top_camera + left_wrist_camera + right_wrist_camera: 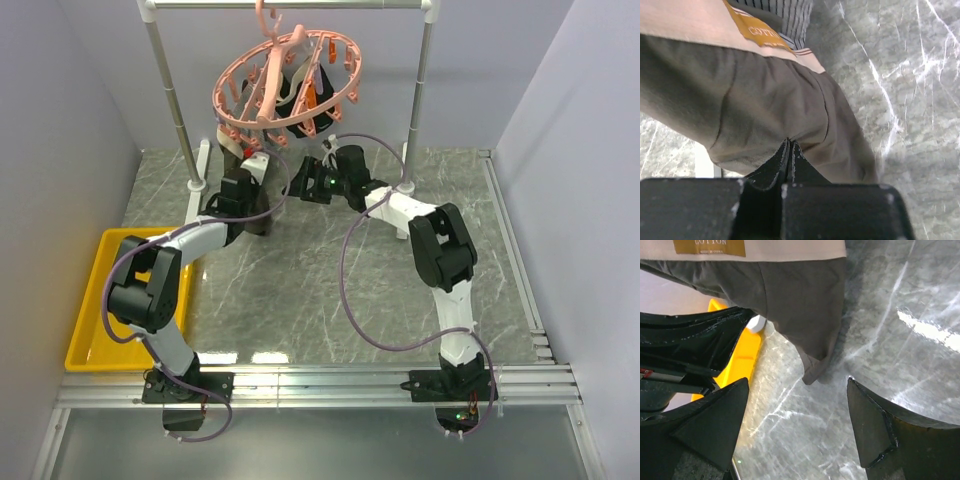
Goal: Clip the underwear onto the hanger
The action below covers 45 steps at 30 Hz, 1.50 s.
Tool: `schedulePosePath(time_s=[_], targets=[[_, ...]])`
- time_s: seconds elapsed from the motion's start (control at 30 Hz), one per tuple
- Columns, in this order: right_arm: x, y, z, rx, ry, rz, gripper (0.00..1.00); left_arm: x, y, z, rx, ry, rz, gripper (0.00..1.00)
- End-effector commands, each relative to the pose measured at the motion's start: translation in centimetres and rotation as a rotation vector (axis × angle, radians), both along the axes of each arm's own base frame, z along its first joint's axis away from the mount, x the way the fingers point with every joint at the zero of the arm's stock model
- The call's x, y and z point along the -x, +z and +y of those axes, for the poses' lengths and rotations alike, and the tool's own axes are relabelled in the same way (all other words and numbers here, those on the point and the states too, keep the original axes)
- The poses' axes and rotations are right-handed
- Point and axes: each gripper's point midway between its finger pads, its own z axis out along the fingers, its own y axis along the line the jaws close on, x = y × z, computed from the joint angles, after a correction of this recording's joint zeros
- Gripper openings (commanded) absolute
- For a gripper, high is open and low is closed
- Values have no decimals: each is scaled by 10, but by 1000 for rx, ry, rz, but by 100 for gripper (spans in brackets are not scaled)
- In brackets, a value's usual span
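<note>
The underwear (765, 100) hangs under the pink hanger (285, 85), above the table (300, 290) (tan waistband uppermost). The left pincer (789, 150) is clenched on its lower hem, the cloth puckering at the tips. The right pincer (796, 382) is released, and the garment's leg corner dangles just beyond its spread jaws, untouched.

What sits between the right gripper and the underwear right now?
Nothing. In the right wrist view the right gripper is open, a lower corner of the underwear hanging level with its fingertips; marble table, the yellow tray and the black left gripper show around it.
</note>
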Motion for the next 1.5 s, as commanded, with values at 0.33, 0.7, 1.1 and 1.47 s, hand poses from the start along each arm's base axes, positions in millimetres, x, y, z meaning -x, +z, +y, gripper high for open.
schedulePosePath(time_s=[0.33, 0.7, 1.1, 1.47], targets=[[-33, 11, 24, -132, 8, -8, 96, 51, 55, -40, 94, -399, 6, 0], [-32, -8, 44, -327, 31, 175, 100, 92, 75, -45, 83, -577, 0, 0], [6, -35, 70, -466, 63, 431, 100, 97, 90, -53, 118, -623, -25, 0], [26, -46, 78, -559, 52, 600, 100, 102, 100, -59, 159, -641, -23, 0]])
